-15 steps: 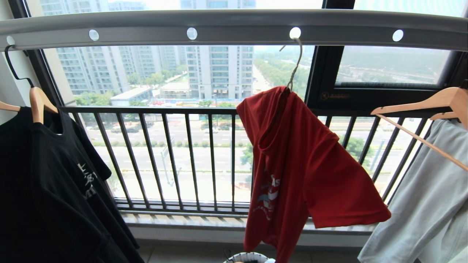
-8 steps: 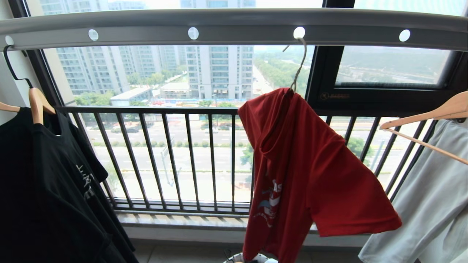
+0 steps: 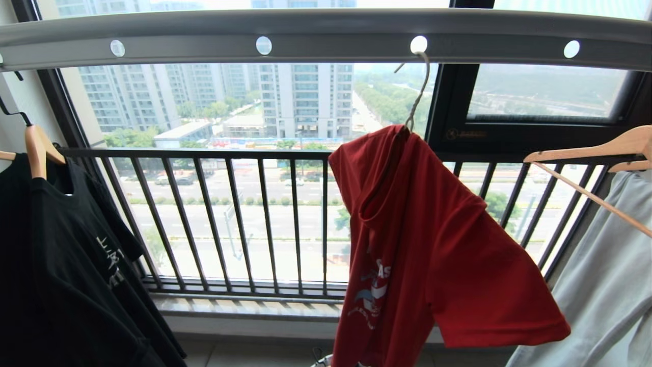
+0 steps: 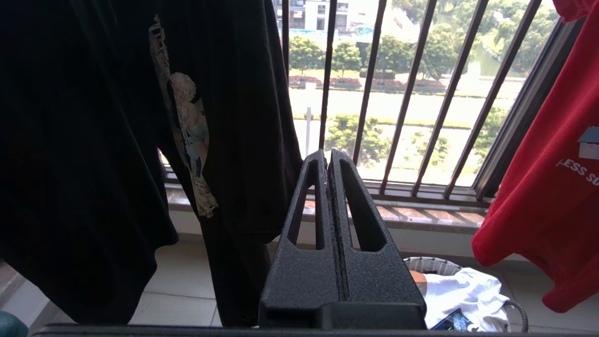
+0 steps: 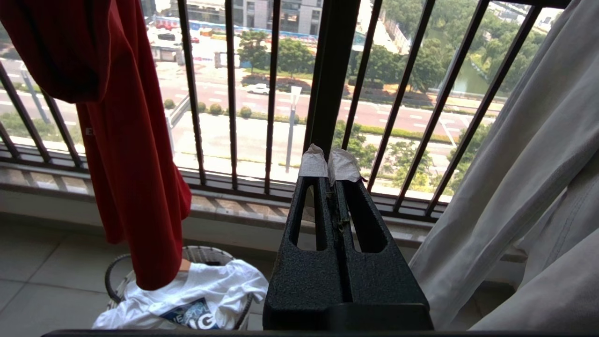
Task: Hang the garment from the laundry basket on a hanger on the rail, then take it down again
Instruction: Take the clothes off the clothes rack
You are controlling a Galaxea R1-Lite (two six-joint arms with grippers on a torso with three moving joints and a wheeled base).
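Observation:
The red garment [image 3: 423, 244] hangs lopsided on the thin wire hanger [image 3: 416, 97], whose hook sits in a hole of the grey rail [image 3: 326, 35]. The garment also shows in the left wrist view [image 4: 552, 187] and the right wrist view [image 5: 131, 164]. Below it on the floor stands the laundry basket [image 5: 206, 255], also seen past my left gripper [image 4: 428, 264]. My left gripper [image 4: 328, 157] is shut and empty, low beside the black shirt. My right gripper [image 5: 330, 164], white tape on its tips, is shut and empty. Neither arm shows in the head view.
A black printed T-shirt [image 3: 61, 265] hangs on a wooden hanger [image 3: 38, 148] at the left. A pale grey-green garment [image 3: 606, 285] hangs on wooden hangers [image 3: 601, 148] at the right. The black barred window railing [image 3: 254, 219] lies behind. A white shirt [image 5: 196, 290] fills the basket.
The rail and its garments have shifted in the head view: the rail's holes and the side garments have spread outward, so the rail has swung nearer. The red garment still hangs from the same hole.

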